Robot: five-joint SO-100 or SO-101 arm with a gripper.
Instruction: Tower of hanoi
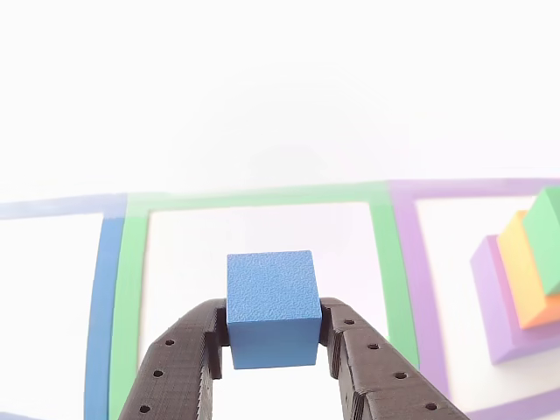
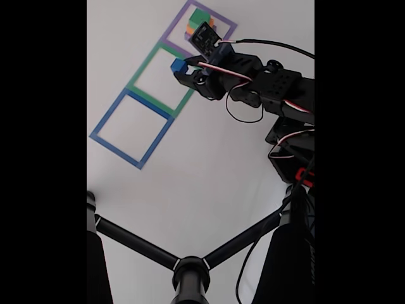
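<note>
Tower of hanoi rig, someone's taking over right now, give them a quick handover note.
Pincer: shut on the blue cube, which sits over the green outline in the other view.
Purple block, orange block and green block: stacked inside the purple outline.
Blue outline: nothing in it.
Done: cube taken off the stack.
Left: set it down, then move the rest.

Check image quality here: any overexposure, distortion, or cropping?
Other view: the white table is blown out, the tape outlines curve as under a wide lens, while the blue cube in the gripper stays sharp. Fixed view: black bars on both sides, dimmer, dark arm, and the block stack is small and partly hidden.
</note>
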